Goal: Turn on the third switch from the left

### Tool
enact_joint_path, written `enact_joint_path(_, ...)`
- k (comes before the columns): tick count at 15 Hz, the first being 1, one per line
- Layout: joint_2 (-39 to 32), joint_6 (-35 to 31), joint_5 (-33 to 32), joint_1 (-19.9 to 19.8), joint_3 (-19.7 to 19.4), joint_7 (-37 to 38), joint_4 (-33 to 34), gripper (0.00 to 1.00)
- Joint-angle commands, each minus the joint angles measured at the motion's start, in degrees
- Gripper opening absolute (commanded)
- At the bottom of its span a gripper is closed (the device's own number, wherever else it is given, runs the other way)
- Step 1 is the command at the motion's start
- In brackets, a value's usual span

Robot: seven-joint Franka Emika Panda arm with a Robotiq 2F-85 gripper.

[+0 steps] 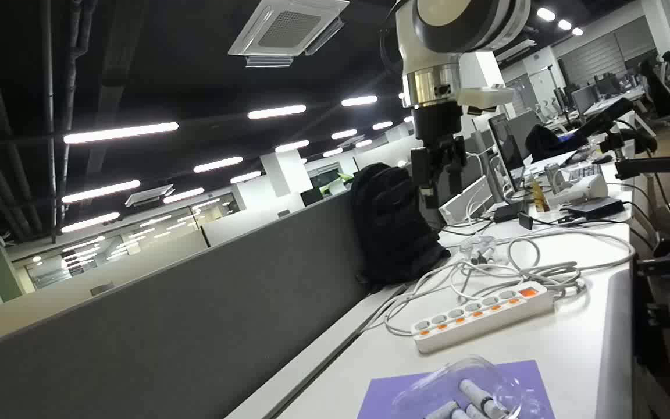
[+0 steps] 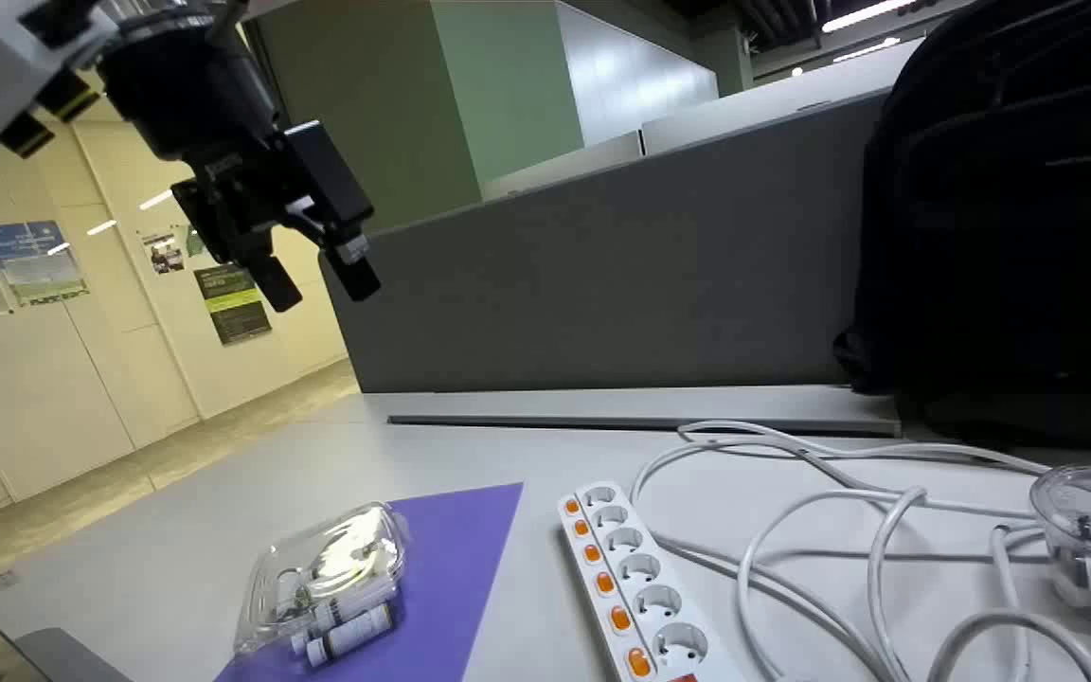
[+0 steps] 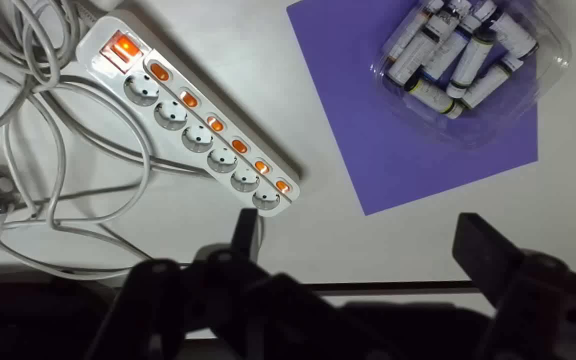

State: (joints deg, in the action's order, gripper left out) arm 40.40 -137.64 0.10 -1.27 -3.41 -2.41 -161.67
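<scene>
A white power strip lies on the desk in all views. A row of several small orange switches runs beside its round sockets. A larger main switch at the cable end glows orange. Counting small switches from that end in the wrist view, the third switch is in plain sight; I cannot tell whether it is on. My gripper is open and empty, its fingers wide apart. It hangs well above the desk in both exterior views, touching nothing.
A purple sheet beside the strip bears a clear plastic container of small vials. Loose grey cables coil on the strip's other side, near another clear container. A black backpack leans on the grey partition.
</scene>
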Motion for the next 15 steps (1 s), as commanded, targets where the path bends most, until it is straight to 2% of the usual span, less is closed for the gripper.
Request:
enact_joint_path(1,-0.05,0.28,0.16,-0.16,0.16,-0.13,0.05,1.00)
enact_joint_path(15,-0.61,0.32,0.17,-0.16,0.16,-0.13,-0.01,1.00)
